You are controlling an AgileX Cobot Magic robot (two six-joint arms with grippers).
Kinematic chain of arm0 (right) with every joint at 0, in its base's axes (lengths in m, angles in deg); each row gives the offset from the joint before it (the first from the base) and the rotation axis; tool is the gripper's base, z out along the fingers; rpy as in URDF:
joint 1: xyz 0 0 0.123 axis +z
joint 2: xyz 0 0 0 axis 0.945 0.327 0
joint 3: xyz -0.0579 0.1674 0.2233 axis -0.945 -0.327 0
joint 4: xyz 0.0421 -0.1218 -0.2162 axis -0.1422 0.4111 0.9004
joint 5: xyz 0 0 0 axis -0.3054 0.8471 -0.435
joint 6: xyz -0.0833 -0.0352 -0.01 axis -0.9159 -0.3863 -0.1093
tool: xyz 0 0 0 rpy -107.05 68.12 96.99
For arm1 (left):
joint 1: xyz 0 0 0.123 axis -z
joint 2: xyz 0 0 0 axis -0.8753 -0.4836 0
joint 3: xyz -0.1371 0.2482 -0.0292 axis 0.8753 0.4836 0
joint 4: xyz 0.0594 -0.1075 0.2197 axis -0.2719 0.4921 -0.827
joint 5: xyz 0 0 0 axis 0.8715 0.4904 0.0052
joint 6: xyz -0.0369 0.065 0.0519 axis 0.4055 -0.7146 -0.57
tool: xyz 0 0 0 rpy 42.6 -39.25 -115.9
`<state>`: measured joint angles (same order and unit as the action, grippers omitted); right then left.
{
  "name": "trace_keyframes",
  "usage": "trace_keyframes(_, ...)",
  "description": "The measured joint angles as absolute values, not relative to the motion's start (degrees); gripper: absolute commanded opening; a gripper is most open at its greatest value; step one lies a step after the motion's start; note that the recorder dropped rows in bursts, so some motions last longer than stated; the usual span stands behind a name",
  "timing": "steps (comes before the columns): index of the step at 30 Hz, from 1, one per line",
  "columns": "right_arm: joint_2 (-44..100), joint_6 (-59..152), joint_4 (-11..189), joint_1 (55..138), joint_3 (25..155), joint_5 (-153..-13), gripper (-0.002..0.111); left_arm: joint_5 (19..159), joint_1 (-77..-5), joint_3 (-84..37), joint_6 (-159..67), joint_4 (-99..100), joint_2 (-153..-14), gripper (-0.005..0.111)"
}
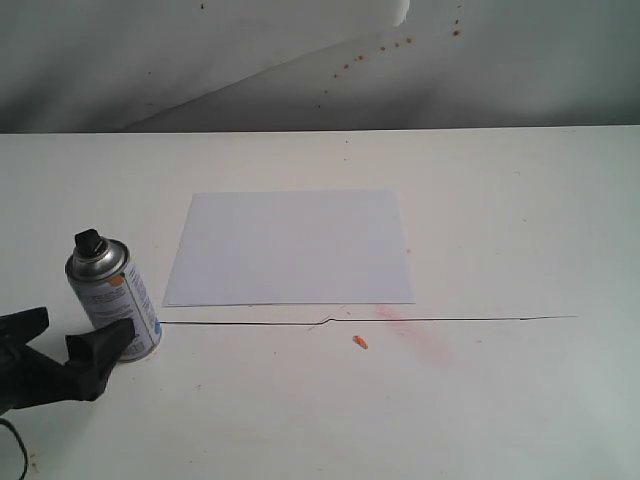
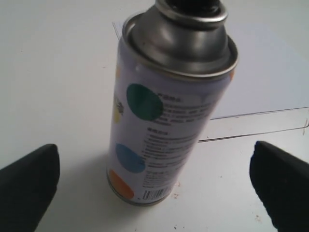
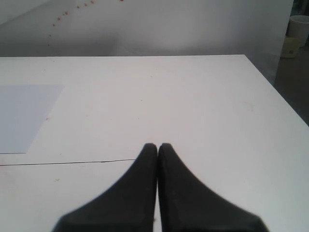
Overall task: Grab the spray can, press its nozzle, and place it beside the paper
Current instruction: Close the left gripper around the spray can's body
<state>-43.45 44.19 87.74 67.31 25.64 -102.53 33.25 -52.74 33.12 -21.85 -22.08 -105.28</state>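
The left hand (image 1: 85, 325) is open, its two black fingers spread wide. Only the fingers and a stub of the arm show; the rest is cut off at the corner of the exterior view. The spray can (image 2: 164, 121) stands upright on the table (image 1: 500, 400), between the fingers and slightly ahead of their tips. In the left wrist view, bare table shows on both sides of it. In the exterior view one fingertip overlaps the can's base, so contact cannot be ruled out there. The nozzle (image 1: 90, 243) sits on the silver dome; in the left wrist view the frame edge clips it. The label's print is too blurred to read; green, blue and orange dots and a barcode can be made out.

Beyond the can, farther from the left hand, the paper (image 1: 290, 248) lies flat, apart from the can. A thin dark line (image 1: 450, 320) runs across the table along its near edge.

The right hand (image 3: 158, 146) shows only in its own wrist view. It is closed, fingers pressed together and empty, well above bare table, with the paper's corner off to one side.
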Motion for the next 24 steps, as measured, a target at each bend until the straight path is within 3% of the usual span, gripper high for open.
trace_keyframes(24, -43.45, 44.19, 87.74, 67.31, 25.64, -102.53, 0.0, 28.13, -52.74, 26.79, -22.92, -27.47, -114.98, 0.104)
